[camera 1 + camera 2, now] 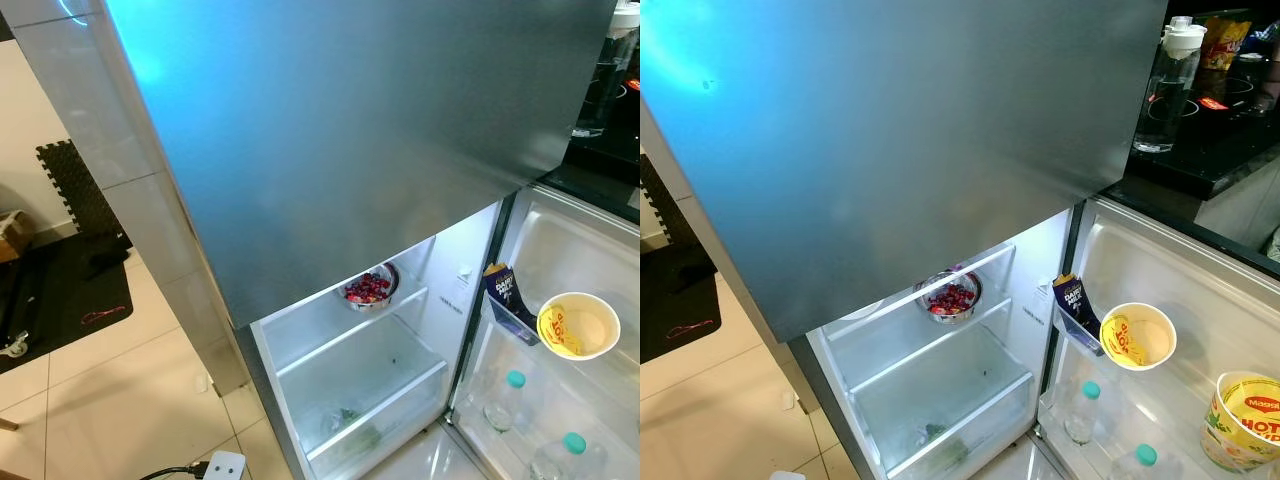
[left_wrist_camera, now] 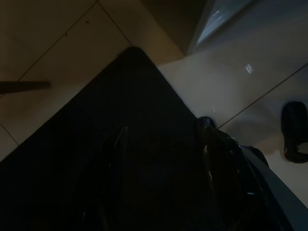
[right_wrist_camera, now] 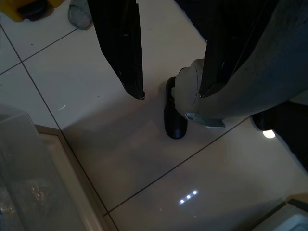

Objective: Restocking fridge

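We stand before the fridge (image 1: 330,150), its brushed steel upper door shut and its lower compartment open; we place everything else from this fridge. On its top glass shelf sits a shiny metal bowl of dark red fruit (image 1: 951,296); the clear shelf below it looks bare, and the bottom drawer holds something green we cannot identify. On the open door's racks, right of the compartment, we see a blue carton (image 1: 1075,300), two yellow printed noodle tubs (image 1: 1245,420) and two clear teal-capped bottles (image 1: 1082,410). So we judge the restocking partly done, with shelf space left and nothing in hand. On the black bench (image 1: 1210,150) right of the fridge stand a clear bottle (image 1: 1165,85) and a snack bag, perhaps next in line.

Our right pincer (image 3: 168,94) hangs over the glossy tiled floor, fingers apart and empty. Our left pincer (image 2: 163,173) hangs idle in shade; we cannot tell its state.
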